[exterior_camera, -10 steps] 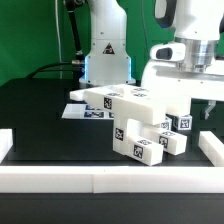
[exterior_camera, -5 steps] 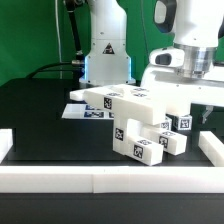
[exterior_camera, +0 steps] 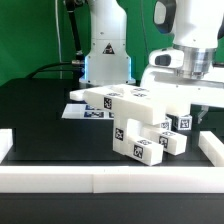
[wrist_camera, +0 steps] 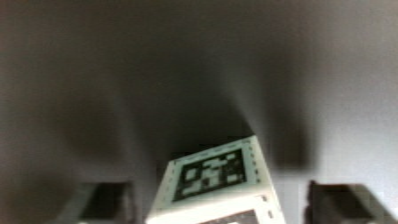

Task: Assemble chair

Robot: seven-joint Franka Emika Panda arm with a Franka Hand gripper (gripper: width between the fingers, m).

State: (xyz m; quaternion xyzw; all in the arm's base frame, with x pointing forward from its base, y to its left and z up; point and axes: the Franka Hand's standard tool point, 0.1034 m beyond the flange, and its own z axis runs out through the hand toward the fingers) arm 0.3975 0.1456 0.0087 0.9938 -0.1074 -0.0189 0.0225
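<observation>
exterior view, stacked chair (exterior_camera: 135, 125), wrist view, tagged block (wrist_camera: 217, 180) between jaws

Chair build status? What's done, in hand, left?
Done: several white blocks sit joined as one chair body. In hand: the gripper straddles a tagged white piece, gaps showing on both sides, so not clamped yet. Left: grip and seat that piece; any further loose parts aren't visible.
</observation>
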